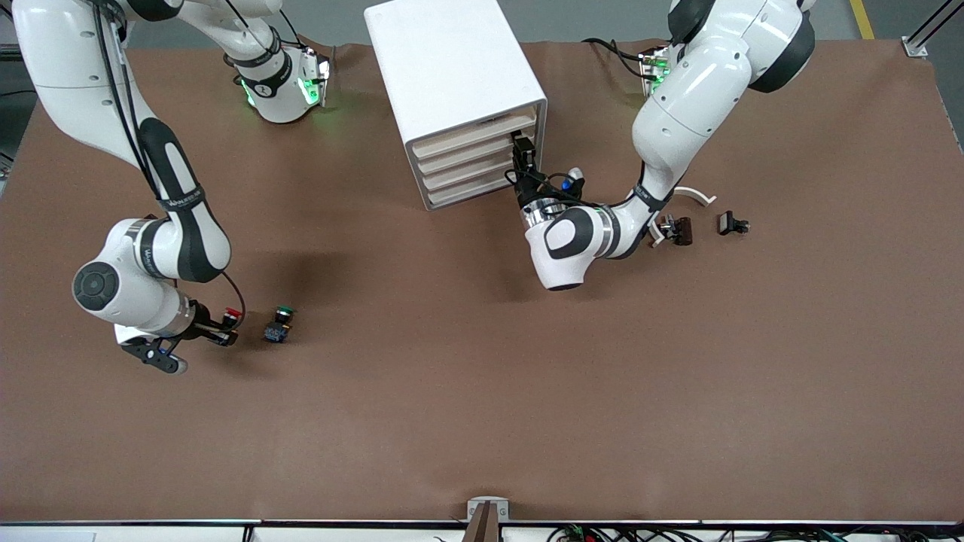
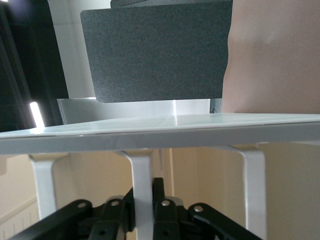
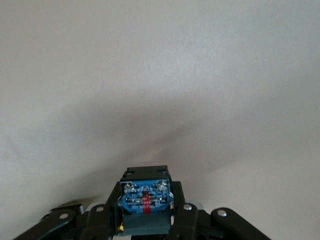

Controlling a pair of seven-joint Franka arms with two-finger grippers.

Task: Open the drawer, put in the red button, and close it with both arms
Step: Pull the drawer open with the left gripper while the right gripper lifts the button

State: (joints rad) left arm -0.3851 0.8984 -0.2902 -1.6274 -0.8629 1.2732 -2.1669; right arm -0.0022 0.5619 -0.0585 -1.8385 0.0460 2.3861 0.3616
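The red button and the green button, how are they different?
The small red-capped push-button is clamped in the right claw; the green-capped push-button sits free on the brown table beside it. Their caps differ too: one red, one green. The red one lies sideways in the claw; the green one lies on its side on the table. Both are small, with dark bodies and blue parts.

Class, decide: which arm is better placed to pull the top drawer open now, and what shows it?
The left arm. Its tool is shut on the handle of the drawer at the cabinet's front, while the right tool holds the red button.
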